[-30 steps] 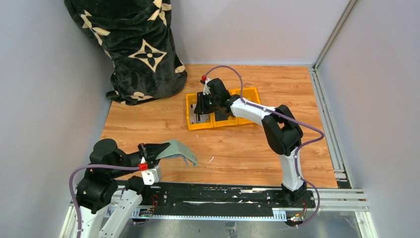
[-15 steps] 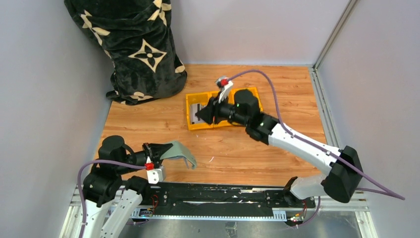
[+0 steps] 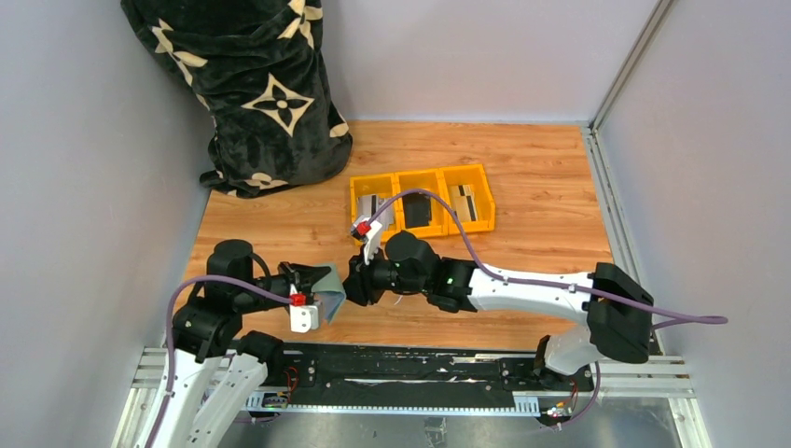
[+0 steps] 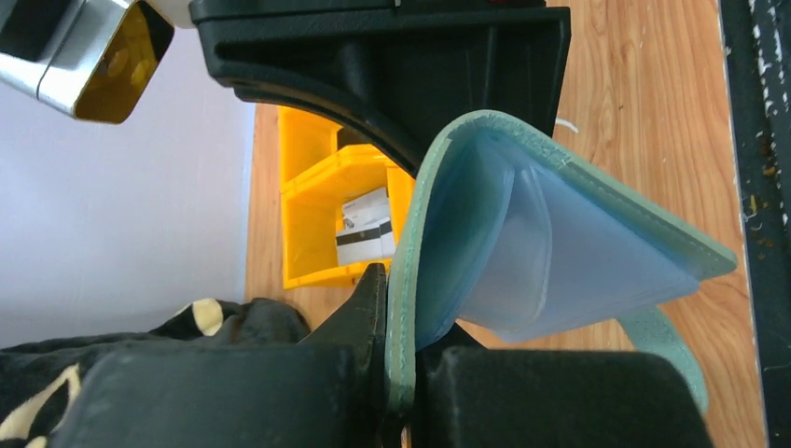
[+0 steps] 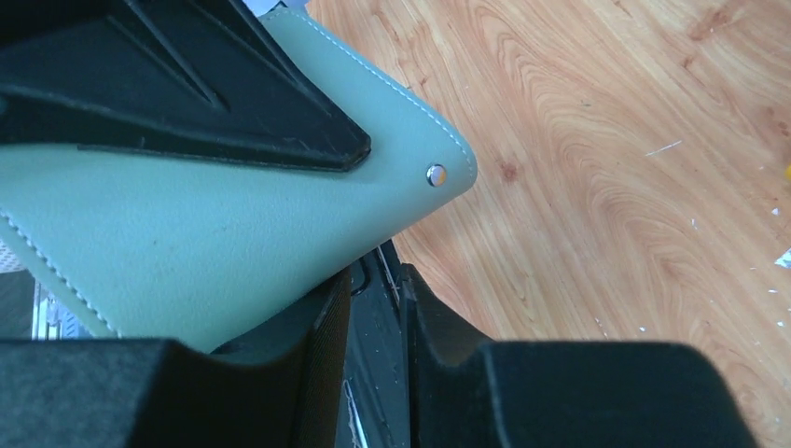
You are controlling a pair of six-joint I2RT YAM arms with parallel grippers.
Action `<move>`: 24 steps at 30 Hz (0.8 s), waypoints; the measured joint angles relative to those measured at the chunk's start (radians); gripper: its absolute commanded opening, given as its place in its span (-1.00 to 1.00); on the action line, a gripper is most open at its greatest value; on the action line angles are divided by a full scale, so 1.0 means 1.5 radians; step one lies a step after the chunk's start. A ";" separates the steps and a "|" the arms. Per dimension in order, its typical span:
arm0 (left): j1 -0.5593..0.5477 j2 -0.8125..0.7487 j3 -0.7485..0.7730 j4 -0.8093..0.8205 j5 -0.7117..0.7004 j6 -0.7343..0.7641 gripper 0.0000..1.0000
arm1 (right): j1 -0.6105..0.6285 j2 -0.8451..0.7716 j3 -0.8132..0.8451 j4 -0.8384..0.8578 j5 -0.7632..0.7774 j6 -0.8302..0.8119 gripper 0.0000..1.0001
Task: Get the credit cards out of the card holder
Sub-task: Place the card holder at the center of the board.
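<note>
Grey walls close in a wooden table [image 3: 541,187]. A black blanket [image 3: 261,93] with cream flower shapes is heaped in the far left corner. Right of it, near the middle of the far side, sits a yellow tray [image 3: 420,172] with three bins. A pale card [image 3: 371,205] with a dark stripe lies in the left bin, a dark item [image 3: 417,212] in the middle one, and another striped card [image 3: 464,201] in the right one. Seen from above, the right arm's purple cable [image 3: 460,239] arcs across the front of the tray.

The holder [image 3: 328,283] is off the table at the near left. The left gripper [image 3: 312,280] is clamped tight on one edge of it. In the left wrist view the holder gapes open and its clear sleeves [image 4: 578,261] fan out to the right. Beyond it are a tray bin and a card.

The right arm stretches across the table in front of the tray, raised well above the tabletop. The right gripper [image 3: 354,285] meets the holder from the right, close to the left one. In the right wrist view the holder's green outer face fills the left half, with a metal snap [image 5: 436,175] near its corner. A left finger [image 5: 233,121] presses on that face from above. The right fingers [image 5: 317,373] stand a little apart with a narrow gap between them. The holder's lower edge lies against their tips, and nothing can be made out pinched between them.
</note>
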 measured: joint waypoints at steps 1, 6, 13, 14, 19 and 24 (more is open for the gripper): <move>0.000 0.001 -0.008 0.003 -0.006 0.010 -1.00 | 0.000 0.009 0.002 0.007 0.000 0.006 -0.34; 0.000 0.001 -0.074 0.013 -0.041 0.108 -1.00 | -0.009 0.030 -0.005 -0.005 0.032 0.029 -0.22; 0.000 0.043 -0.176 0.004 -0.125 0.316 -0.87 | -0.081 -0.079 -0.124 -0.010 0.075 0.078 -0.07; 0.000 0.054 -0.184 0.003 -0.136 0.347 -0.66 | -0.095 -0.105 -0.145 -0.014 0.084 0.085 -0.03; -0.001 0.116 -0.198 0.008 -0.180 0.468 -0.37 | -0.162 -0.247 -0.230 -0.043 0.142 0.104 0.14; -0.002 0.166 -0.210 0.068 -0.207 0.498 -0.27 | -0.214 -0.347 -0.256 -0.080 0.169 0.104 0.19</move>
